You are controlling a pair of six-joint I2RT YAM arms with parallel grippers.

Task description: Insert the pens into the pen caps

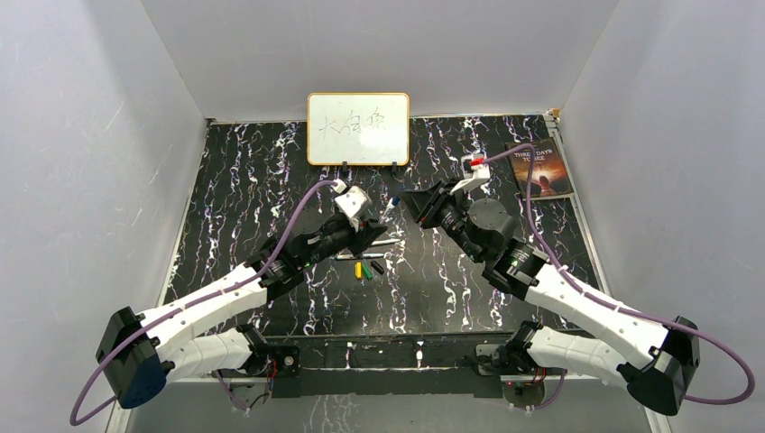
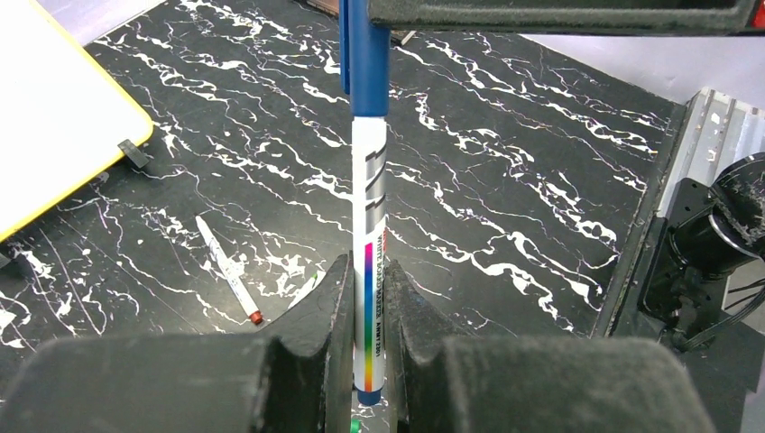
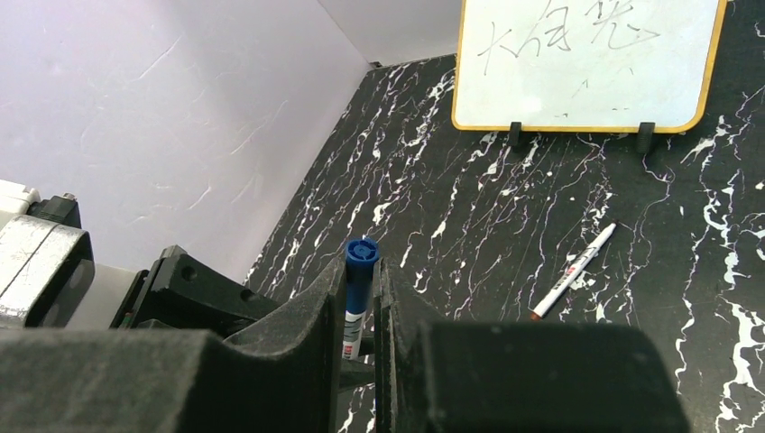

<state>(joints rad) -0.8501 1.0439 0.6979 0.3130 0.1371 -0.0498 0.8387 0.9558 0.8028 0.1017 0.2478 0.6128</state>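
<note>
A whitish pen (image 2: pixel 370 225) with a rainbow stripe stands between my left gripper's (image 2: pixel 365 271) fingers, which are shut on its lower barrel. The blue cap (image 2: pixel 368 63) sits over its upper end, joined to the barrel. My right gripper (image 3: pixel 361 271) is shut on that blue cap (image 3: pixel 359 262). In the top view the two grippers meet mid-table, left (image 1: pixel 377 230) and right (image 1: pixel 413 203), with the pen (image 1: pixel 390 209) between them. Yellow (image 1: pixel 358 269), green (image 1: pixel 367 270) and black (image 1: pixel 376 266) caps lie below, beside two loose pens (image 1: pixel 356 256). Another pen (image 2: pixel 230 271) lies on the table.
A small whiteboard (image 1: pixel 358 128) stands on feet at the back centre. A book (image 1: pixel 541 169) lies at the back right. Grey walls close in the black marbled table (image 1: pixel 253 180) on three sides. The loose pen also shows in the right wrist view (image 3: pixel 574 271).
</note>
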